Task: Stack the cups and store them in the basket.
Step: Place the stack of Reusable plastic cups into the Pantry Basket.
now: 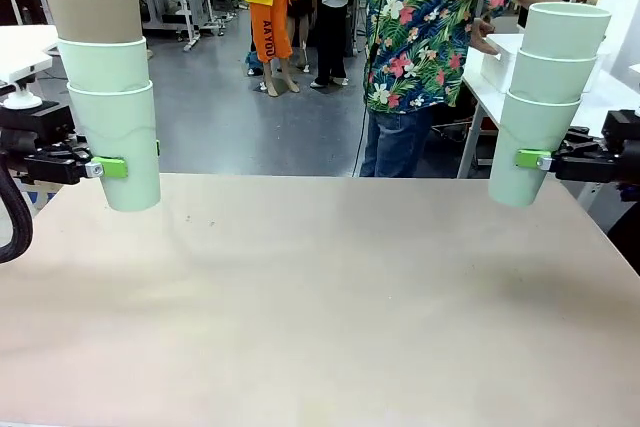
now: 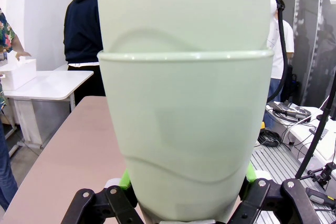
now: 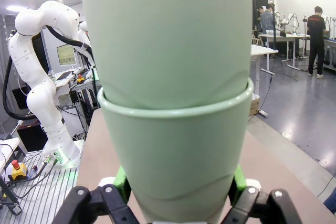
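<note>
My left gripper (image 1: 133,159) is shut on the bottom cup of a stack of three cups (image 1: 112,97), held upright above the table's left side. Two are mint green, and a tan-brown cup (image 1: 95,15) is on top. In the left wrist view, that stack (image 2: 184,119) rises between the green pads of the left gripper (image 2: 186,195). My right gripper (image 1: 525,159) is shut on the bottom of a second stack of three mint cups (image 1: 548,77), leaning slightly, above the table's right side. The right wrist view has these cups (image 3: 173,129) in the right gripper (image 3: 178,192). The white basket (image 1: 498,65) stands on a side table at the far right.
The beige table (image 1: 320,297) lies bare between the two stacks. A person in a floral shirt (image 1: 430,27) stands at the far edge, one hand (image 1: 487,42) near the basket. The left wrist view has the basket (image 2: 18,74) on the white side table (image 2: 52,85).
</note>
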Action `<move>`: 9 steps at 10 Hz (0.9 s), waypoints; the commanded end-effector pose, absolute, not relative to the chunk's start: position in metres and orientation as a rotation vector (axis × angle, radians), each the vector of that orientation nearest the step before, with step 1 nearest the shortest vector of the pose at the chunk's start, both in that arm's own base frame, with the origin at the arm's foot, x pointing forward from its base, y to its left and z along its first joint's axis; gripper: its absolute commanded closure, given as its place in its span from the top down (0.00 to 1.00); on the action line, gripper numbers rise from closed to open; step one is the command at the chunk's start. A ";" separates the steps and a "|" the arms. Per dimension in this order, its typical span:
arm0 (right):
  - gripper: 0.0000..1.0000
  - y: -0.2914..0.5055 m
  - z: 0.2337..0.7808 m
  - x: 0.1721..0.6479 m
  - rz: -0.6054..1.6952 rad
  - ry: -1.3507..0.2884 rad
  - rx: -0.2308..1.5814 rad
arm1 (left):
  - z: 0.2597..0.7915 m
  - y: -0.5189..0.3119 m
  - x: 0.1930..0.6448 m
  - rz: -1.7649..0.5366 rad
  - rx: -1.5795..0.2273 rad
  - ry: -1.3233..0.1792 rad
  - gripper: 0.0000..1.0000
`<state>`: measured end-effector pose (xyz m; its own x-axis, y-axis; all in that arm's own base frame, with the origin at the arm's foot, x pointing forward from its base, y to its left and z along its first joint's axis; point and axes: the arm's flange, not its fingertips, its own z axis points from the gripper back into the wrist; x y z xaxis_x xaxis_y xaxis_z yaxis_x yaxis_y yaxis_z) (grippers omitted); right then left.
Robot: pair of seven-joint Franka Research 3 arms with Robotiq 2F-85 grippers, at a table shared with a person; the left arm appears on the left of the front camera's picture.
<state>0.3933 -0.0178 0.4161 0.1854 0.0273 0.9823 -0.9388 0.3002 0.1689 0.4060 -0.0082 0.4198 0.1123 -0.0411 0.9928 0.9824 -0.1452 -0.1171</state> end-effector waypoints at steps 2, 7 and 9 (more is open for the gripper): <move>0.87 -0.019 0.420 0.396 0.898 -1.172 1.021 | 0.424 -0.008 0.405 -1.250 -1.347 -1.034 0.84; 0.87 -0.019 0.420 0.396 0.898 -1.172 1.021 | 0.424 -0.008 0.405 -1.250 -1.347 -1.034 0.84; 0.87 -0.019 0.420 0.396 0.898 -1.172 1.021 | 0.424 -0.008 0.405 -1.250 -1.347 -1.034 0.84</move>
